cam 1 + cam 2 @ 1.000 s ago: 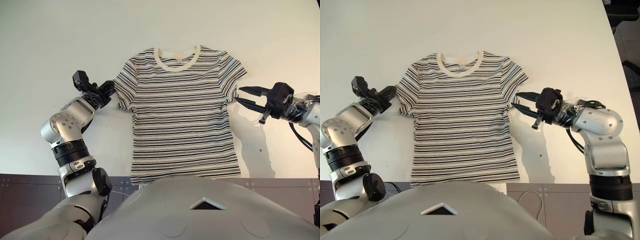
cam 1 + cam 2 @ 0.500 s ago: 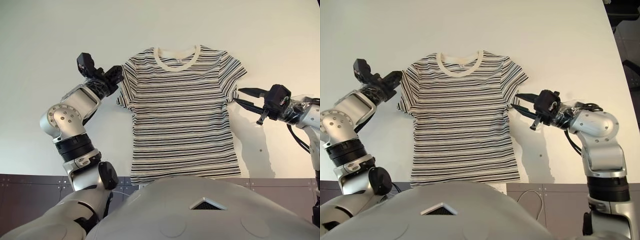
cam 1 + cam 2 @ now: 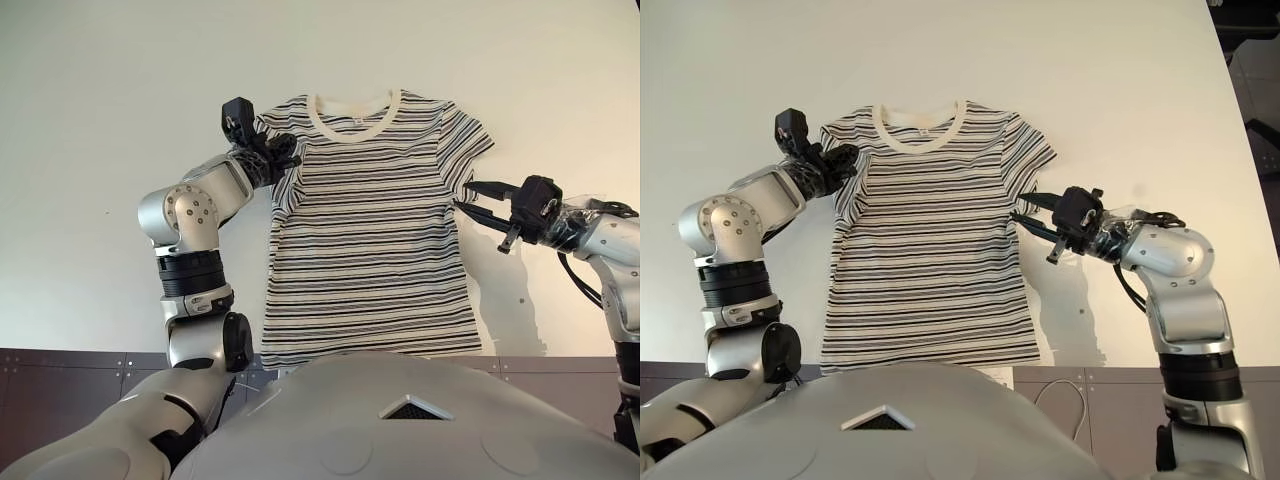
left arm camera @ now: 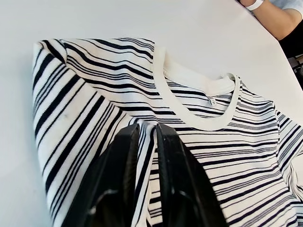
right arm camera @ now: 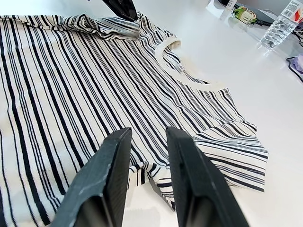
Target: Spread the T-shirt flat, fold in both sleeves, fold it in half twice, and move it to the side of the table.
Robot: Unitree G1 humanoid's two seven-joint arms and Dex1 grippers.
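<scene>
Two grippers are working at the T-shirt [image 3: 365, 230], which is lying mostly flat on the white table [image 3: 100, 120]. The left gripper [image 3: 290, 158] is pinching the left sleeve [image 4: 66, 113] with its fingers nearly closed on the fabric. It is holding the sleeve doubled over onto the chest, just beside the collar [image 3: 352, 118]. The right gripper [image 3: 467, 195] is sitting empty, fingers parted, at the underarm of the right sleeve [image 3: 465, 140], which is lying spread out on the collar's other side.

By my judgement the left fold is nearly laid. Releasing while the cloth is raised could be letting the sleeve spring back open. Dragging further across could be pulling the shoulder askew and wrinkling the body below the collar. The right fingers, closing low, might be catching the body layer along with the sleeve.
</scene>
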